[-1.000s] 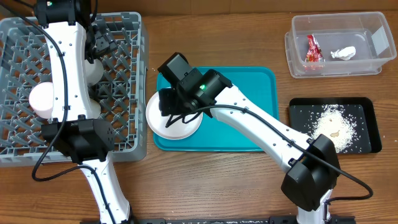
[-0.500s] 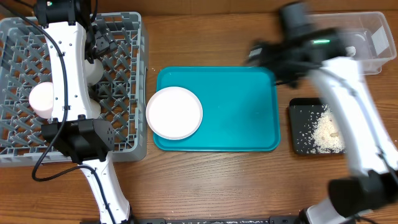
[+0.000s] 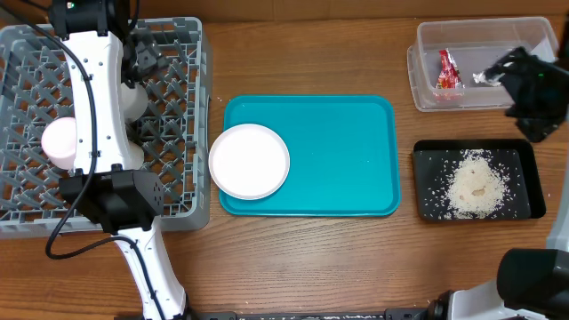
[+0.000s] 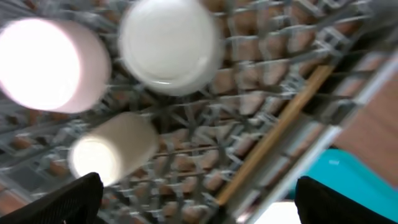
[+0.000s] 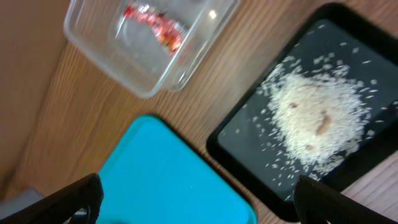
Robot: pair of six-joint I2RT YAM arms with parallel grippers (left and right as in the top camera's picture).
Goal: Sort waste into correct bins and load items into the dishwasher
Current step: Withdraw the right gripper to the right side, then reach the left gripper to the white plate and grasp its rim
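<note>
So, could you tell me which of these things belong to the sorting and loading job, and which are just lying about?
Job: white plate; dish rack, holding bowls, cup, chopsticks; clear tub, holding red wrapper, tissue; black tray, holding rice scraps.
Lying about: teal tray, under the plate.

This looked like a robotics lab bench set up as a kitchen clean-up station. On a wood-grain table [image 3: 356,53], a white left arm [image 3: 93,98] with black joints and a trailing cable reached in at 9 o'clock, and the right arm [image 3: 533,89] at 3 o'clock. The kitchenware lay like props: a grey dish rack [image 3: 173,107] at 10 o'clock directly on the tabletop, a teal tray [image 3: 338,151] at centre, a clear tub [image 3: 480,36] holding a red wrapper [image 3: 447,69] at 2 o'clock, and a black tray [image 3: 529,204] of rice scraps [image 3: 476,185] at 4 o'clock.
</note>
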